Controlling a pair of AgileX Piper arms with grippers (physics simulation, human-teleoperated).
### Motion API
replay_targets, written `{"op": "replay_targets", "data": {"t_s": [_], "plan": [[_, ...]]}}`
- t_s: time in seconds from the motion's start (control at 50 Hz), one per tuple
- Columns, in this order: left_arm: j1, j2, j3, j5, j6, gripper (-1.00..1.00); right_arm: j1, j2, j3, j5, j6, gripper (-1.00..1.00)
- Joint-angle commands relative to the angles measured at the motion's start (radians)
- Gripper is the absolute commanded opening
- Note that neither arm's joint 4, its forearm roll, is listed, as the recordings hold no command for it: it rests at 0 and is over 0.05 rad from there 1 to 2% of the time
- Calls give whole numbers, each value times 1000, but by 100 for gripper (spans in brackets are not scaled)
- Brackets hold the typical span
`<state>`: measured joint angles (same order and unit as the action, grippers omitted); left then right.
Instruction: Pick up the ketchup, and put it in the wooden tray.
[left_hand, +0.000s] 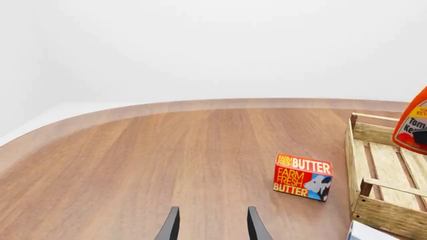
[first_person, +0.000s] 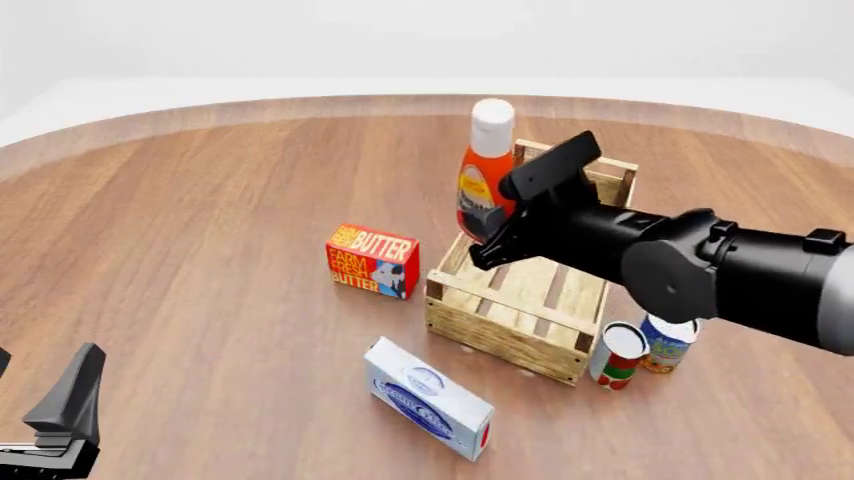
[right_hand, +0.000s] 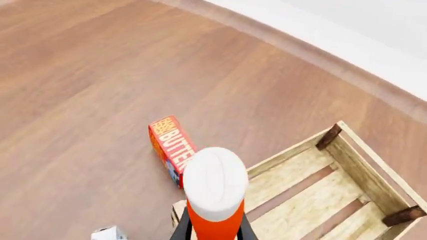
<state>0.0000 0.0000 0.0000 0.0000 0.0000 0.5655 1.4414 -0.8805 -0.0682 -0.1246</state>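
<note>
On the near left my left gripper (first_person: 60, 415) sits idle low over the worktop (first_person: 200, 250), its fingers spread with nothing between them. To its right, the butter box (first_person: 372, 261) stands on edge just left of the wooden tray (first_person: 527, 300), and the white-and-blue flat box (first_person: 427, 398) lies nearer to me, just in front of the tray's near left corner.

My right gripper (right_hand: 212, 227) is clamped on the ketchup (first_person: 485, 172), holding it upright with the white cap up. The bottle is lifted clear of the worktop and hangs over the tray's left side, towards its far end; I cannot tell exactly how high its base sits above the slats.

Right of the tray, two cans (first_person: 641, 350) stand side by side, close against its near right corner.

So the pick is done and the carry looks nearly finished. What I judge is left: centre the bottle over the slats, lower it inside the sides, and let go.
</note>
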Motion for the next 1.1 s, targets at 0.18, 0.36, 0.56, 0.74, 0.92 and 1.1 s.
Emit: {"op": "replay_targets", "data": {"t_s": [0.18, 0.36, 0.56, 0.74, 0.92, 1.1], "plan": [[0, 0, 0, 0, 0, 100, -184, 37, 44, -72, 6, -100], [0, 0, 0, 0, 0, 100, -240, 129, 47, -154, 7, -100], [0, 0, 0, 0, 0, 100, -281, 266, 35, -266, 0, -100], [0, 0, 0, 0, 0, 100, -283, 361, -12, -316, 3, -100], [0, 0, 0, 0, 0, 100, -278, 440, -62, -358, 10, -100], [0, 0, 0, 0, 0, 100, -278, 520, -98, -389, 0, -100]]}}
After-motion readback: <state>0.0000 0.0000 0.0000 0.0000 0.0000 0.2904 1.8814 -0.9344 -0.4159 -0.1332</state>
